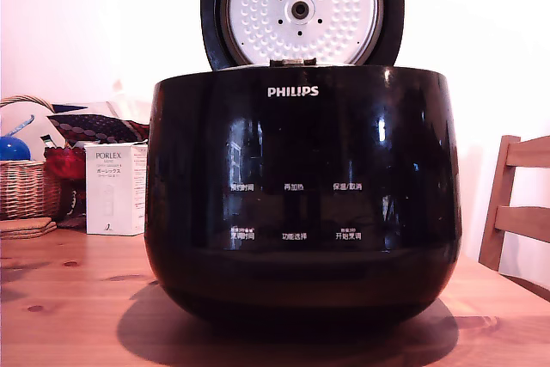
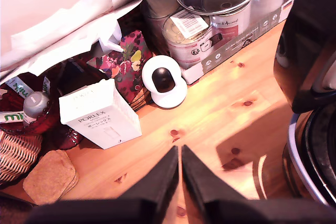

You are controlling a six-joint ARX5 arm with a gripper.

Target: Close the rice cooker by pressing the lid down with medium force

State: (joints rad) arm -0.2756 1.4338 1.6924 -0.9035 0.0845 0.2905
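The glossy black rounded rice cooker (image 1: 302, 195) sits on the pine counter (image 1: 60, 315), its round hinged lid (image 1: 302, 8) upright, dimpled silver face forward. The black pincer (image 2: 180, 174), pressed together and empty, hovers beside it. Best approach: reach behind the lid's upper rim, tip it forward, then push steadily downward.

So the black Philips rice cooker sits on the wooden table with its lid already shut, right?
Not quite. The rice cooker does sit on the wooden table, but its lid stands open and upright, its dimpled silver inner face towards the camera. The exterior view shows this.
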